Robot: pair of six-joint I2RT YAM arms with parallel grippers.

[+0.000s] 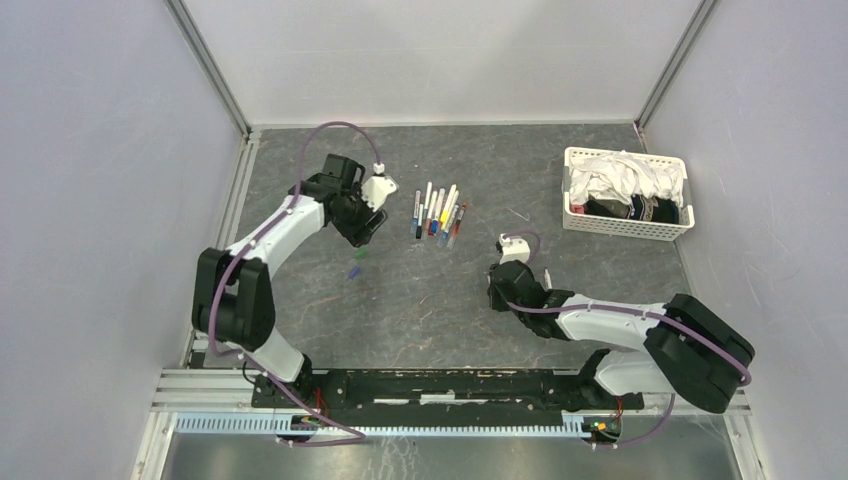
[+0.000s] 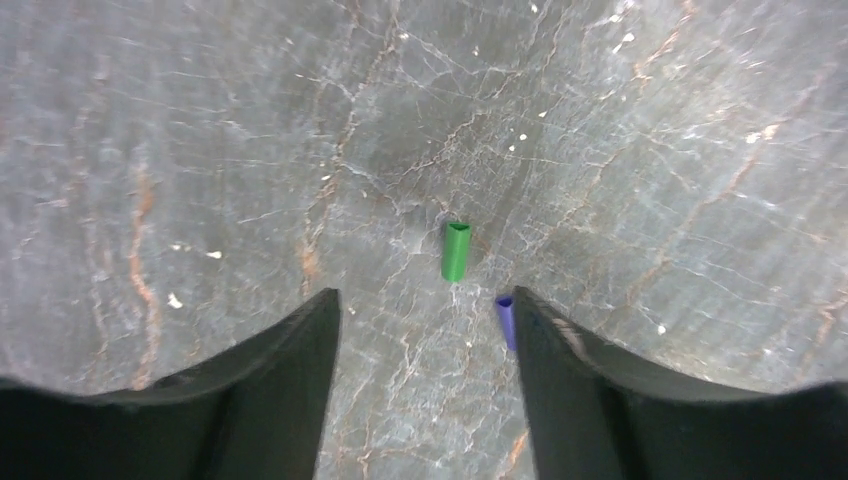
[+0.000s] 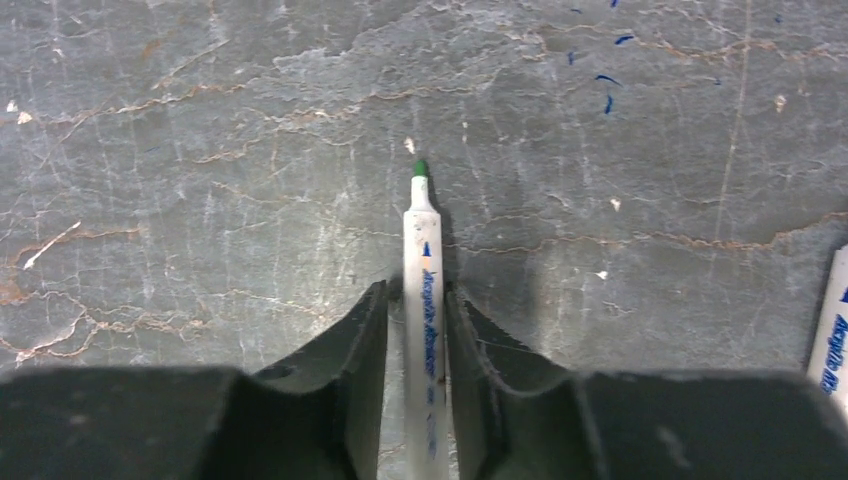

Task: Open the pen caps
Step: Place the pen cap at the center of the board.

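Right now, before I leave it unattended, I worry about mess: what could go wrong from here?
The pen lying between the right gripper's fingers has its green tip bare; it could ink the table, where blue marks already show. The green cap and purple cap lie loose under the open left gripper; the purple one sits beside a finger and could get knocked away.

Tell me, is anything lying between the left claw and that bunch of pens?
Nothing visible. Bare table separates the left gripper and the pens; the loose green cap and purple cap lie toward the near edge, off that path.
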